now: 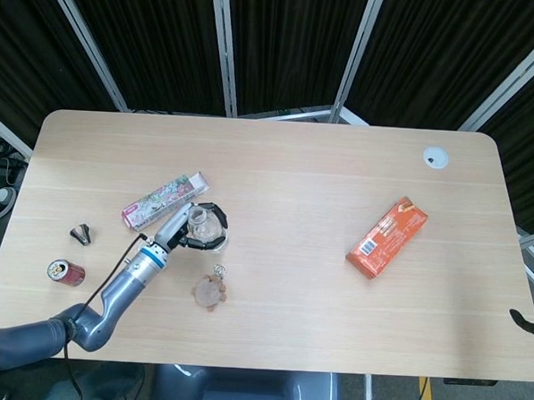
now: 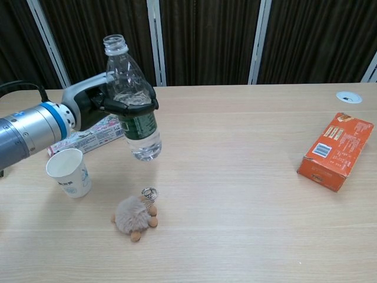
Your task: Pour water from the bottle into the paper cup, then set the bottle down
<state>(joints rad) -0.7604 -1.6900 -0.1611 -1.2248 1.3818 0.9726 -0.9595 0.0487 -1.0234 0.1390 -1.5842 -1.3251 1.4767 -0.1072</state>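
**Bottle held up off the table, cup beside it**

My L arm reaches in from the lower left, forearm silver w/ a blue band, nearly level in chest view. L hand (image 2: 109, 100) has its dark fingers (image 2: 136, 107) wrapped round the bottle (image 2: 134, 112) at mid-body, just above the green label. Bottle is clear ribbed plastic, uncapped, roughly upright w/ a slight tilt, base clear of the tabletop. Paper cup (image 2: 69, 172), white, tapered, open mouth up, stands on the wood-grain table (image 2: 235, 188) down-left of the bottle, not touching. Fuzzy tan plush keychain (image 2: 135, 215) w/ metal ring sits near the cup. R hand: can't see it in either view.

Also: flat floral carton (image 1: 164, 198) behind the hand, glossy orange box (image 1: 387, 237) far right.
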